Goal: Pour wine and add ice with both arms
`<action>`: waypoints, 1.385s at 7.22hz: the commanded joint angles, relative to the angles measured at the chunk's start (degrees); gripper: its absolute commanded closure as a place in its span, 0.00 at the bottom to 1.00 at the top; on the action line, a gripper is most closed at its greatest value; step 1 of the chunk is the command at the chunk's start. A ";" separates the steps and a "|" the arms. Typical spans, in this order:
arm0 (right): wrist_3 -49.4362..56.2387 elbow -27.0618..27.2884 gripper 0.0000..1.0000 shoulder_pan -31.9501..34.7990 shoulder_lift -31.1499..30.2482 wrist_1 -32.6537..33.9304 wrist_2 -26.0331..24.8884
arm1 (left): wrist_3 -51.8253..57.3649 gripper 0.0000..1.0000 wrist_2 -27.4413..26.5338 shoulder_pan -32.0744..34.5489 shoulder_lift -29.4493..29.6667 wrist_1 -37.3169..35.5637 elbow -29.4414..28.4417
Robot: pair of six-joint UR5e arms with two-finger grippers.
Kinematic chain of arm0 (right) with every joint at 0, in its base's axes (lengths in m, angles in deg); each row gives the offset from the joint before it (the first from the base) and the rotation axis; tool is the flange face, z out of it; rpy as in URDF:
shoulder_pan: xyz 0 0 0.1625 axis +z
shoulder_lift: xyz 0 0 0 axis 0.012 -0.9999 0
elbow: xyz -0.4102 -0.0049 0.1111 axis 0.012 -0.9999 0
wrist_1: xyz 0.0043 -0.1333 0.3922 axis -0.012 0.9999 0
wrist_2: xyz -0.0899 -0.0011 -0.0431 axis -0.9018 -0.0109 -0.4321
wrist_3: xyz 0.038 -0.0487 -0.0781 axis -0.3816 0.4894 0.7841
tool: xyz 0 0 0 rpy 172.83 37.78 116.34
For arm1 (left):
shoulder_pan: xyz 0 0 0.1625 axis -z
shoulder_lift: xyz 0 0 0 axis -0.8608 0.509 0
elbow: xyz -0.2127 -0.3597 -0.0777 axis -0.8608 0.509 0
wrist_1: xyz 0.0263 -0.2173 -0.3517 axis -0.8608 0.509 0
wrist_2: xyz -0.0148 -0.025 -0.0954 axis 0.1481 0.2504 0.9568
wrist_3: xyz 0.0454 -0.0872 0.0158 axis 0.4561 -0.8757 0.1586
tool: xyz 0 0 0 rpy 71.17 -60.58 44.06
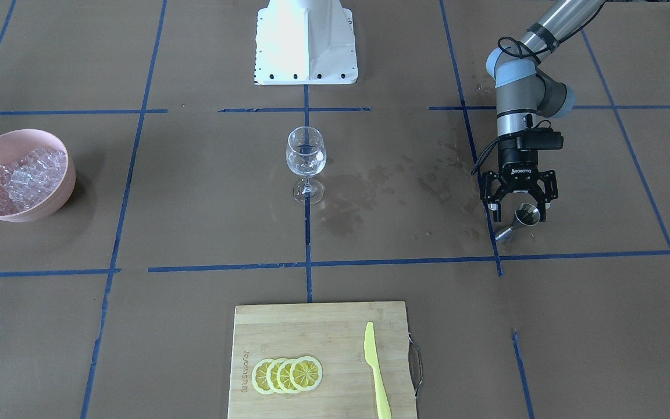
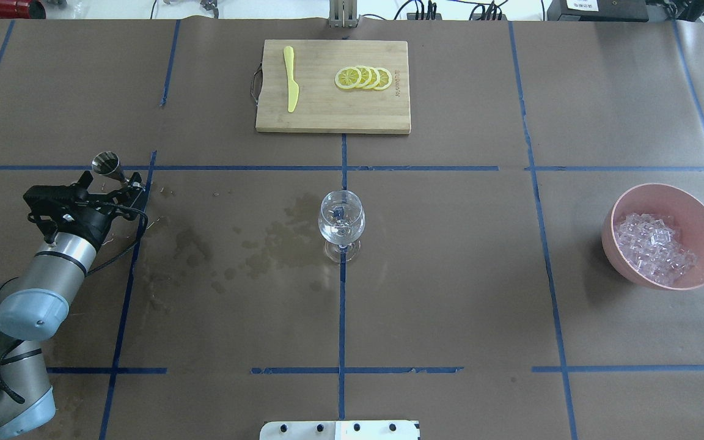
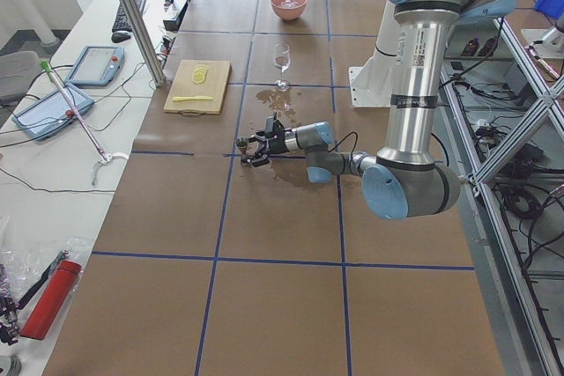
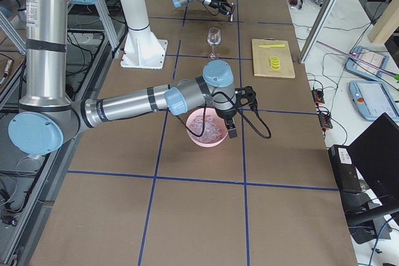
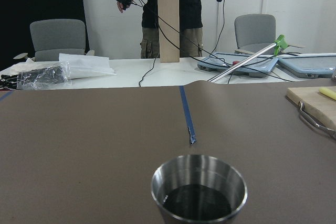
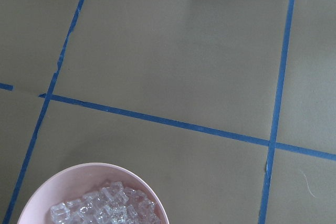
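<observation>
A clear stemmed wine glass point(image 1: 306, 157) point(image 2: 341, 223) stands upright at the table's centre; I cannot tell whether it holds wine. A steel jigger point(image 1: 524, 220) point(image 2: 107, 164) stands on the paper. My left gripper point(image 1: 519, 210) point(image 2: 110, 182) is open and low, its fingers spread on either side of the jigger without touching it. The left wrist view shows the jigger's cup point(image 5: 199, 190) close up, dark inside. The ice point(image 1: 27, 177) point(image 2: 654, 247) point(image 6: 105, 208) is heaped in a pink bowl point(image 1: 50, 203) point(image 2: 618, 260). My right gripper point(image 4: 232, 132) hangs over the bowl's rim; it is open.
A wooden cutting board point(image 1: 312, 326) point(image 2: 327, 113) holds lemon slices point(image 1: 287, 374) and a yellow knife point(image 1: 377, 372). Dark wet stains point(image 2: 254, 244) mark the paper between jigger and glass. The white robot base point(image 1: 306, 41) stands behind the glass. A person point(image 5: 170, 14) stands beyond the table.
</observation>
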 commanded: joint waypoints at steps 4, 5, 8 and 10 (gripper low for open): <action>0.00 0.06 0.00 0.00 0.09 0.00 0.00 | -0.10 0.49 0.09 -0.40 0.96 -0.03 -1.40; 0.00 0.06 0.00 0.00 0.09 0.00 0.00 | -0.18 0.50 0.09 -0.40 0.96 0.06 -1.40; 0.00 0.06 0.00 0.00 0.09 0.00 0.00 | -0.01 0.51 0.09 -0.40 0.87 1.20 -1.40; 0.00 0.06 0.00 0.00 0.09 0.00 0.00 | -0.10 0.60 0.00 -0.40 0.87 1.29 -1.40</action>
